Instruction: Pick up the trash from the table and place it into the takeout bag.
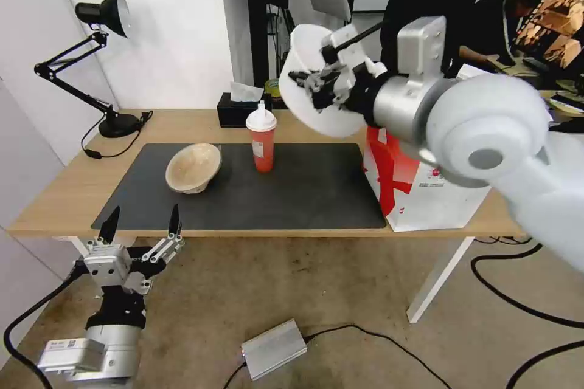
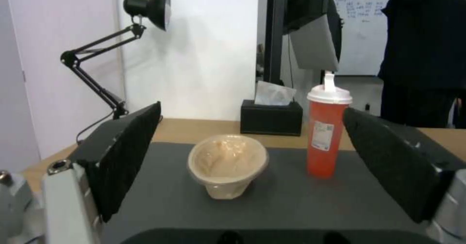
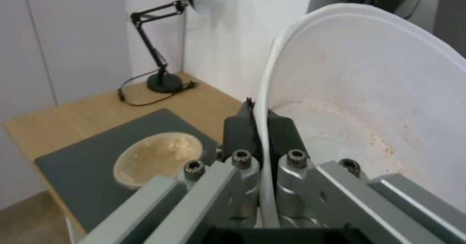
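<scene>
Two pieces of trash stood on the surface [image 1: 73,185] left of the bag [image 1: 426,194]: the pulp bowl [image 1: 193,167], tipped and empty, and the lidded cup [image 1: 262,140]. Nearer, the left pincer [image 1: 143,220] hung wide higher than the surface edge. The right pincer [image 3: 260,134] pinched the white bowl's [image 1: 304,73] rim, tilted steeply, up left of the bag. Levelling it over the bag's mouth would probably keep the orange scraps inside.
</scene>
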{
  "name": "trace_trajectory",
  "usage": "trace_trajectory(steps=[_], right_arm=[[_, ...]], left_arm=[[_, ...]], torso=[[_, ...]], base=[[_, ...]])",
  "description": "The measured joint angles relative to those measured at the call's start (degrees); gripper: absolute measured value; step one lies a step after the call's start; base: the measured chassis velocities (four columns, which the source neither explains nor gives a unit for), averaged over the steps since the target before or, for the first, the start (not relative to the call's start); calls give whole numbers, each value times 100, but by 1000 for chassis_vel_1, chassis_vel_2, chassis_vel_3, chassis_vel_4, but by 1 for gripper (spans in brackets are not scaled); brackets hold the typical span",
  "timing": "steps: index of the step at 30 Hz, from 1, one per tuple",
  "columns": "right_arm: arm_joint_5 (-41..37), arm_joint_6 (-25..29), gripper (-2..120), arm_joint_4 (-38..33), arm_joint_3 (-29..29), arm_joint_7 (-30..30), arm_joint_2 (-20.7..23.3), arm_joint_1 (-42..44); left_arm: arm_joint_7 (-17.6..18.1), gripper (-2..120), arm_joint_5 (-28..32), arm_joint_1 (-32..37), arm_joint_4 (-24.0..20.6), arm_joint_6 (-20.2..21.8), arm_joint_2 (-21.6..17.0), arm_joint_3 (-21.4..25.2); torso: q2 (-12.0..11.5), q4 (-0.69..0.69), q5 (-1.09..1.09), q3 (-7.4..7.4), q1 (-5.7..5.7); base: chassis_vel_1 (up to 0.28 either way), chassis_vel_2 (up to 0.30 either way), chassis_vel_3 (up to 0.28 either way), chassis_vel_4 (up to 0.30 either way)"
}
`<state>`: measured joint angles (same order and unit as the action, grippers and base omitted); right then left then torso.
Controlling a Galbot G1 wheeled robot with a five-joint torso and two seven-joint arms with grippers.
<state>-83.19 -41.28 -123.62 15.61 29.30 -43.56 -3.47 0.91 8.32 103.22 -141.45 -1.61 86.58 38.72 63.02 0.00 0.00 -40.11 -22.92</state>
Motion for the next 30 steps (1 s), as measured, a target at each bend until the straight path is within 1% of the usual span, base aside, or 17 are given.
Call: trace_trajectory(steps=[7,11,21,29,30], right_arm=[[-33,-2,0,241,-31,-104,197,-235],[-70,-3,0,454,-105,-214,381,-409],[-51,-4,0,843,-236,-380,612,-512],[172,-5,0,1147,-282,-653,1008,-476],[172,-5,0,1147,-282,-653,1008,-476]], left_arm=[[0,100,7,-1,10,-3,-9,-3],[-1,100,19,-11,20,-3,-19,-2],[-2,100,106,-18,10,-4,-48,26],[-4,100,122,-24,5,-6,-52,31],[-4,100,122,-24,5,-6,-52,31]], torso=[[0,0,0,0,0],[0,0,0,0,0],[0,1,0,0,0],[0,0,0,0,0],[0,0,0,0,0]], base=[[0,0,0,0],[0,0,0,0],[0,0,0,0],[0,0,0,0],[0,0,0,0]])
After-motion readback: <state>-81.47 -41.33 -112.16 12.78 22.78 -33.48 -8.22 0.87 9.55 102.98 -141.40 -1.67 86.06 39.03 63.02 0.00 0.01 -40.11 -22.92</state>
